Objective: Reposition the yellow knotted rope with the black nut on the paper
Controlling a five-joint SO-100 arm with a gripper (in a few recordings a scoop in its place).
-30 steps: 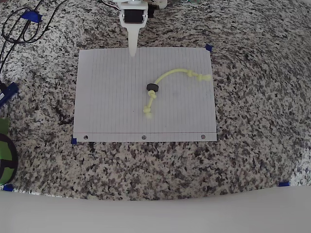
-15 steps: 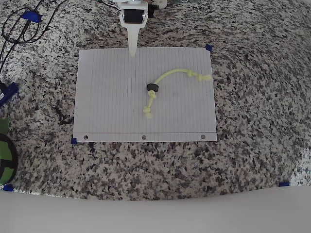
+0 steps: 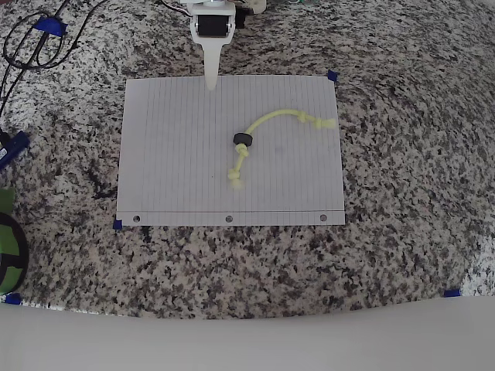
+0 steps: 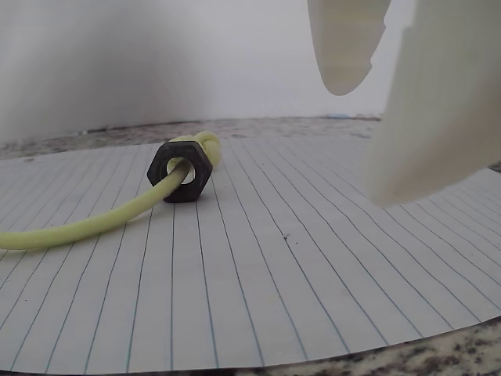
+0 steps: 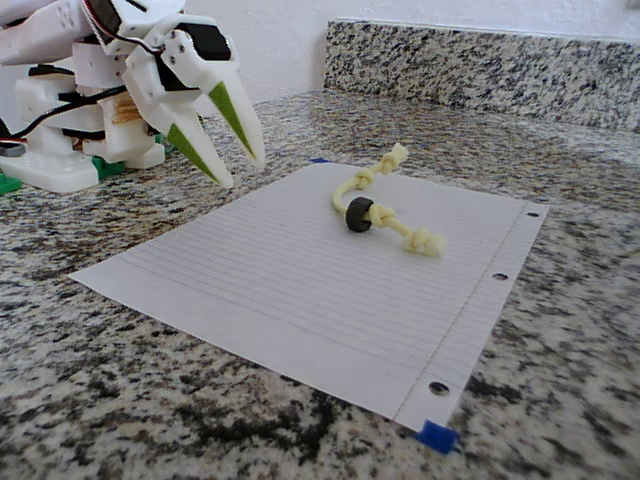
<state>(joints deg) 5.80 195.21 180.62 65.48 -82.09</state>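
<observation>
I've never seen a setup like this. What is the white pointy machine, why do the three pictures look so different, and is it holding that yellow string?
These are three cameras on one moment. The white machine is a small robot arm; its two-fingered grasping tool hangs open above the far edge of the white lined sheet of paper, holding nothing.

One camera looks straight down at the speckled granite counter. One stands beside the counter. One rides on the arm itself, so the pale blurred shapes at its top right are the tool's own fingers seen close up.

On the paper lies a thin pale yellow-green rope with knots near its ends, bent in a curve. A small black six-sided metal nut is threaded onto it, standing on edge. Small blue tape pieces sit at the paper's corners.
</observation>
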